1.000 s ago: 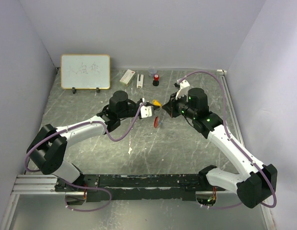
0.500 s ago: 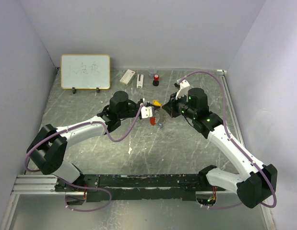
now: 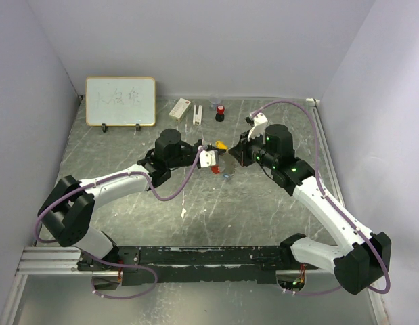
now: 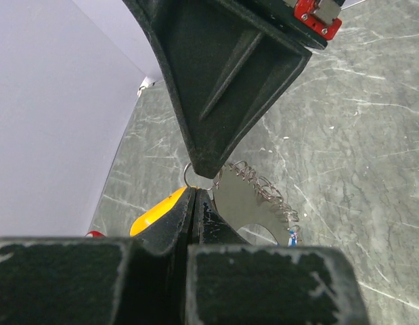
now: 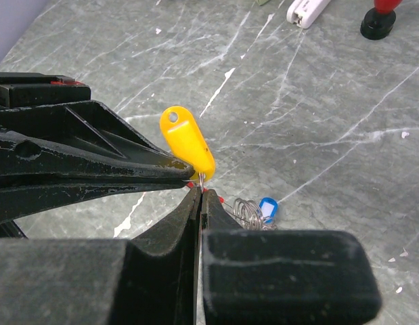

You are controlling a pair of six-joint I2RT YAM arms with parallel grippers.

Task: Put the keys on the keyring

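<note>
Left tool [image 3: 208, 157] and right tool [image 3: 232, 154] meet tip to tip over the bench [image 3: 263, 203] in the top view, just below a yellow tag [image 3: 221, 144]. The keyring's red tag [image 3: 215, 169] hangs under that tag, with the blue key [image 3: 227, 177] a little lower and to its right; whether either touches the bench I cannot tell. From the left wrist, the left tool's jaws are pressed fully together. A small wire ring [image 4: 187, 177] sits right at their tip and against the right tool's tip, beside the yellow tag, and the chain [image 4: 263, 193] lies bunched along a flat silvery plate [image 4: 239, 203] on the ring's other side. From the right wrist, the right tool is likewise closed tight, a thin wire runs from its tip up to the yellow tag, and the blue key sits among chain coils just below and right of the tag. Which tool truly bears the ring I cannot tell, and the tan key does not show. The risk, I judge, is that either tool pulling away or loosening twists the tiny ring out of the pinch and drops the whole bunch; the closed tips could also knock each other.
</note>
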